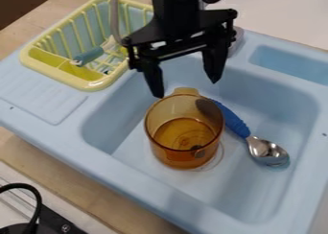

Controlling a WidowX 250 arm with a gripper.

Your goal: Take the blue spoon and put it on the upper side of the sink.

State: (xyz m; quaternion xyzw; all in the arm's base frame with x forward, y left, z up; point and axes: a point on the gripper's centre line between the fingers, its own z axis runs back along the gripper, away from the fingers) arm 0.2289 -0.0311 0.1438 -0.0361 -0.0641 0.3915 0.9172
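Note:
The black gripper point(187, 87) hangs from the top edge over the back of the sink basin, its two fingers spread apart with nothing between them. Below it, an amber cup point(182, 149) stands in the light blue sink point(122, 192). The blue spoon point(234, 122) lies in the basin just right of the cup, its blue handle pointing up and left and its metal bowl toward the lower right. The handle's far end is partly behind the cup. The fingertips are above and left of the handle, touching neither spoon nor cup.
A yellow dish rack point(96, 86) with a teal-handled utensil stands on the sink's left side. A shallow recess point(295, 63) is set into the upper right rim. A black cable point(35, 204) and dark equipment lie at the lower left.

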